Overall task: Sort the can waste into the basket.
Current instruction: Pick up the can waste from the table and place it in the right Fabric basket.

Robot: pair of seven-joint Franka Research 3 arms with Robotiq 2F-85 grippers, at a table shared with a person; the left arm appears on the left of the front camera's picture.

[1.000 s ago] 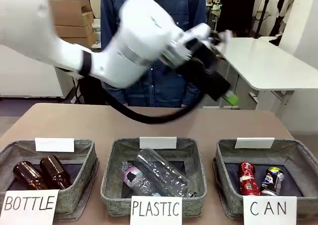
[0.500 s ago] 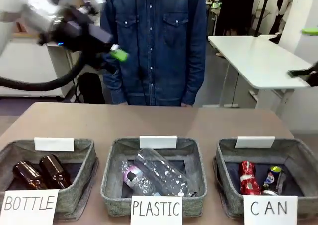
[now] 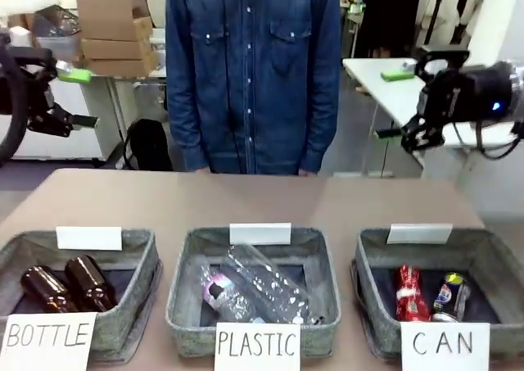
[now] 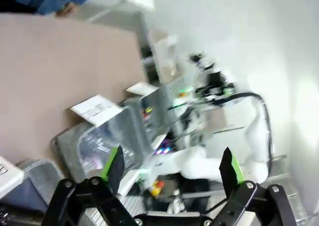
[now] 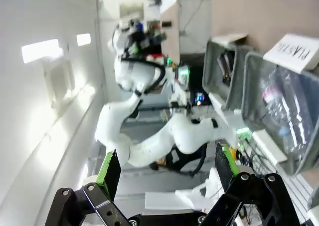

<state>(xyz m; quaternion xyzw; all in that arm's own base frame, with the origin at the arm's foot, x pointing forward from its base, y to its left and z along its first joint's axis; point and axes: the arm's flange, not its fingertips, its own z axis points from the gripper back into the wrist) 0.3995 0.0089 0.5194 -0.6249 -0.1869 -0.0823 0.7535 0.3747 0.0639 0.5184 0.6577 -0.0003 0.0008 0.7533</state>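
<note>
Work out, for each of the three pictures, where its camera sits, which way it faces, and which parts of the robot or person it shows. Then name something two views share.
Front view: sits between the arms, faces across the table at the person; shows left hand, right hand.
Left wrist view: rides the left arm, rolled, facing the bins; own open left hand.
Right wrist view: rides the right arm, rolled; own open right hand.
Shared: the PLASTIC bin.
</note>
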